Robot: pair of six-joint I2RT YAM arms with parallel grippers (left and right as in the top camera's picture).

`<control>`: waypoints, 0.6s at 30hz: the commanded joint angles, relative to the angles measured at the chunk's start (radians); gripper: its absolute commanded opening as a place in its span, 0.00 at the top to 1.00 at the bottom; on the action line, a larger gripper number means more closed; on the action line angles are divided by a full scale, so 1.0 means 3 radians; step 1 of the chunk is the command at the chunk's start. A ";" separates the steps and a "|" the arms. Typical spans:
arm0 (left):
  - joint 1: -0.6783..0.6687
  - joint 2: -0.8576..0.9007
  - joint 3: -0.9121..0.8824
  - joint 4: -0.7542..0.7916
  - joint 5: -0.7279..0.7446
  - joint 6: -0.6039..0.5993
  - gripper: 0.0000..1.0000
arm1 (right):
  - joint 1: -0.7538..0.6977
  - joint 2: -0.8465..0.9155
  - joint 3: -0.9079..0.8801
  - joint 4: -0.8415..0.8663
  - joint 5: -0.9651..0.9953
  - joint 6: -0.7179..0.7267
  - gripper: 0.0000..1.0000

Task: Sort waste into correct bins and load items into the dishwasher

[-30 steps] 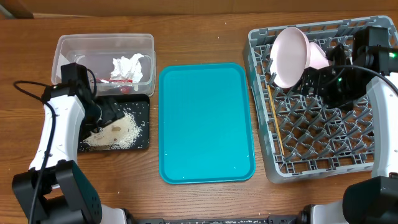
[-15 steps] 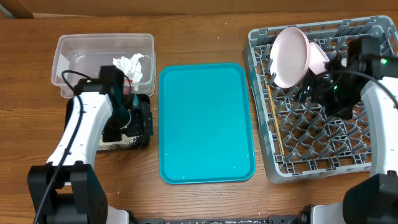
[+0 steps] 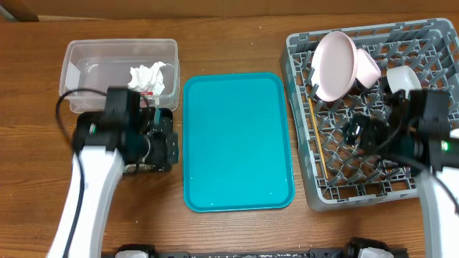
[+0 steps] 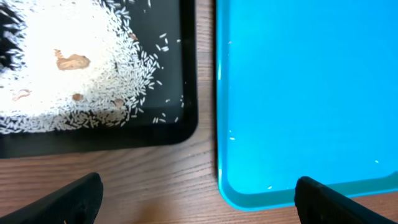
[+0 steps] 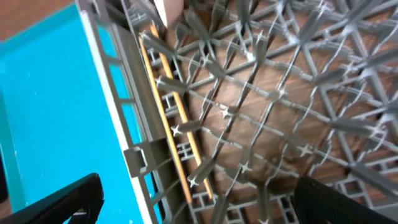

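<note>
Both the left tool and right tool gape empty; rice sits in the black tray at upper left, where a low arm swing might spill it onto the table.

Left arm: white forearm rises from the near edge and bends at the wrist. Left hand is turned inward and faces down, and its fingertips are spread wide at the lower corners of the wrist view. Right arm: roughly mirrored. Right hand is turned inward and tilted down, its fingers likewise spread wide apart.
</note>
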 commanded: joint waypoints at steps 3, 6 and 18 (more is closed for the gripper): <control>-0.0009 -0.0923 -0.0529 0.0174 0.0058 0.0020 0.00 | 0.0004 -0.0664 -0.0338 0.0226 0.0206 0.0018 0.00; -0.0009 -0.1415 -0.0725 0.0292 0.0057 -0.0159 0.00 | 0.0004 -0.0980 -0.0478 0.0331 0.0205 0.0094 0.00; -0.0009 -0.1981 -0.0867 0.0422 0.0045 -0.0277 0.00 | 0.0004 -0.1115 -0.0511 0.0299 0.0203 0.0113 0.00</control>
